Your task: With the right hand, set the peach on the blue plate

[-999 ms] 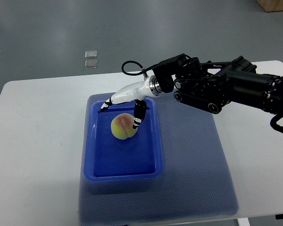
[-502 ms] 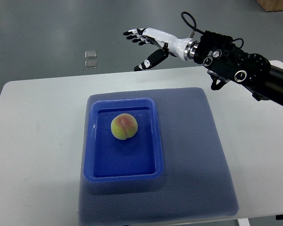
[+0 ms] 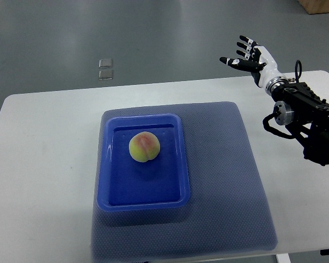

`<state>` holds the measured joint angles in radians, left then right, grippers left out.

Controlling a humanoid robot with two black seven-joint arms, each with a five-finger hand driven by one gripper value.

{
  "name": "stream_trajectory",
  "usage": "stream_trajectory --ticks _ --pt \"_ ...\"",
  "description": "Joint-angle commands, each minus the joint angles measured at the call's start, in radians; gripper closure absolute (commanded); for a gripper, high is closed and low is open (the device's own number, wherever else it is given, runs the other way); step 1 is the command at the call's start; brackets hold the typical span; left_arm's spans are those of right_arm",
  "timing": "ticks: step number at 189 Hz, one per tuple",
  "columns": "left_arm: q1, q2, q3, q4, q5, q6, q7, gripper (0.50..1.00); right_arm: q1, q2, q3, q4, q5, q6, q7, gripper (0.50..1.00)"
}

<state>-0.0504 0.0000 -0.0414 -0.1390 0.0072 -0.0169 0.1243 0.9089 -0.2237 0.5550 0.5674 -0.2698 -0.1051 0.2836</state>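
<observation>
A yellow-pink peach (image 3: 144, 148) lies in the upper middle of the blue rectangular plate (image 3: 115, 198). The plate sits on a blue-grey mat (image 3: 225, 181) on the white table. My right hand (image 3: 247, 53) is raised above the table's far right corner, well away from the plate. Its fingers are spread and it holds nothing. Its black arm (image 3: 307, 112) comes in from the right edge. The left arm does not show.
The white table (image 3: 44, 164) has bare surface left of the mat and a strip at the right. Two small clear squares (image 3: 105, 68) lie on the grey floor beyond the table's far edge.
My right hand has let go of the peach in the plate, lifted off it and swung back to the far right. The peach has stayed where it was set.
</observation>
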Motion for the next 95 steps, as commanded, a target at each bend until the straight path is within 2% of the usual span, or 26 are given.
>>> stream_trajectory --ticks 1,42,43,63,95 --pt "-0.002 0.000 0.000 0.001 -0.001 0.000 0.000 0.500 -0.028 -0.022 0.011 0.002 0.078 0.011 -0.018 0.574" --pt "-0.003 0.000 0.000 0.001 -0.001 0.000 0.000 0.500 -0.056 -0.034 0.011 0.002 0.199 0.039 -0.031 0.572" --pt "-0.003 0.000 0.000 0.001 -0.001 0.000 0.000 0.500 -0.064 -0.034 0.011 0.005 0.207 0.060 -0.031 0.572" --pt "-0.003 0.000 0.000 0.001 -0.001 0.000 0.000 0.500 -0.073 -0.036 0.011 0.005 0.207 0.100 -0.021 0.572" --pt "-0.003 0.000 0.000 0.001 -0.001 0.000 0.000 0.500 -0.071 -0.031 0.013 0.005 0.207 0.108 -0.017 0.572"
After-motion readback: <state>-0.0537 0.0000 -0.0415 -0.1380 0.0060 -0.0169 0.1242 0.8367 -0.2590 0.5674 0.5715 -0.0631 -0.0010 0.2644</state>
